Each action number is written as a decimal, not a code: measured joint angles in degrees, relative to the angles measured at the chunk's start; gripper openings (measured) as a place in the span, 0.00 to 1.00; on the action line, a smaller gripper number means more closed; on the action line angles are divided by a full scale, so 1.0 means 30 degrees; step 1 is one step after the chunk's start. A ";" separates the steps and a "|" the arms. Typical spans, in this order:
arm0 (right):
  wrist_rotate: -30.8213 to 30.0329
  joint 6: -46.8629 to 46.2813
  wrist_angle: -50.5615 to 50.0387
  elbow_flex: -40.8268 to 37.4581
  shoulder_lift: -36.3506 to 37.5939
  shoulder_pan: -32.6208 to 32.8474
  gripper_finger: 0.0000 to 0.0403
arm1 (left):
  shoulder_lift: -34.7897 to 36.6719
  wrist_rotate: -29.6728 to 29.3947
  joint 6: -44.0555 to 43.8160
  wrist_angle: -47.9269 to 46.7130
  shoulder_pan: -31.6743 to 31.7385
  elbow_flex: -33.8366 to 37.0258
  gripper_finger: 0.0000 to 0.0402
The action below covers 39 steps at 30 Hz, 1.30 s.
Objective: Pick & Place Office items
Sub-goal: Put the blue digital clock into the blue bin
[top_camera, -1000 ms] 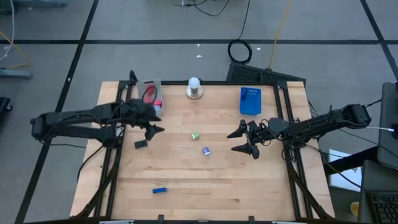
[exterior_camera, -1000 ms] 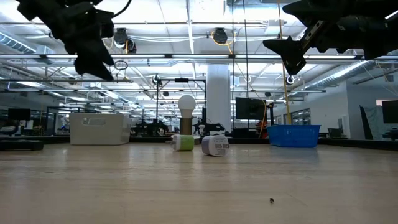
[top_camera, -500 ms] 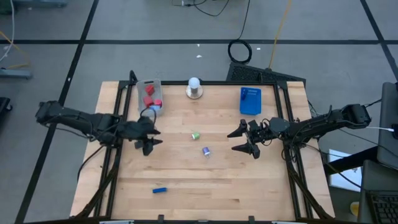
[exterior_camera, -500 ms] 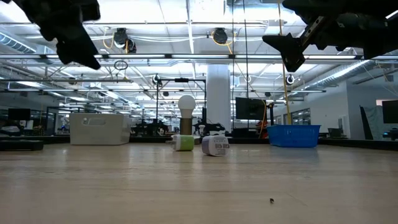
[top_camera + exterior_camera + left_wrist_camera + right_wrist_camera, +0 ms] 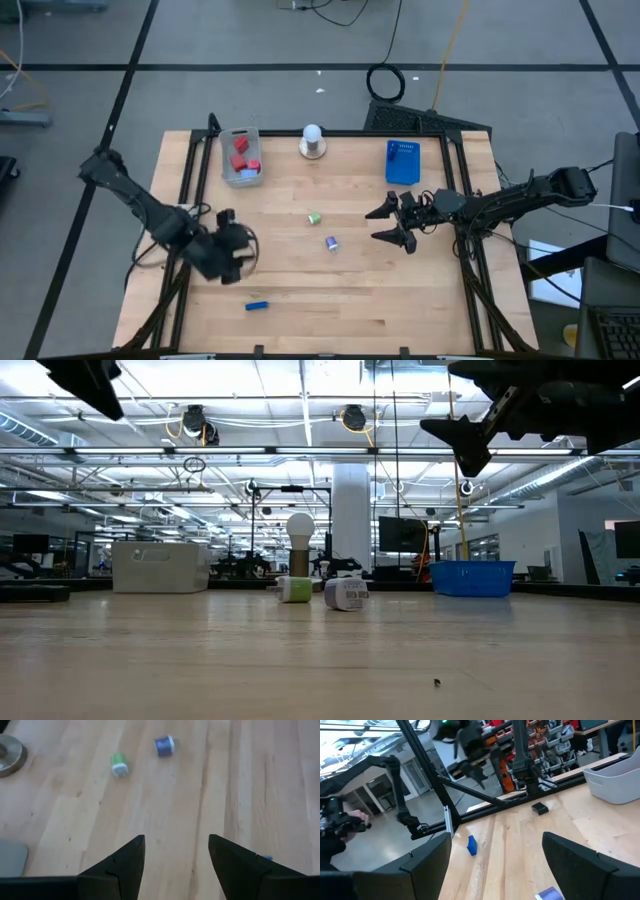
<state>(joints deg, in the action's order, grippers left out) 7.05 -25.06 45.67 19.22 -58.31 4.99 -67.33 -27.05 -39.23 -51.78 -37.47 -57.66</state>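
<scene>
Left gripper over the worktop's front left part: fingers spread, nothing between them, touching nothing. Just nearer the front edge, a blue stick lies flat. Right gripper hangs near the right edge, fingers wide apart, empty. Mid-worktop: a green-and-white block and a purple-and-white block, close together, on their sides. Back left corner: grey tray holding red blocks.
</scene>
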 joint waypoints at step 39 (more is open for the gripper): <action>-0.6399 -0.0891 -0.0299 0.0000 0.0003 0.5770 0.75 | -0.8475 0.1847 -1.1842 -0.0016 -0.7422 -0.3137 0.54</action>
<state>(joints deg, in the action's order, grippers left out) -12.15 -27.73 44.77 19.22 -58.30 22.31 -92.76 -21.50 -74.76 -51.83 -59.74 -67.07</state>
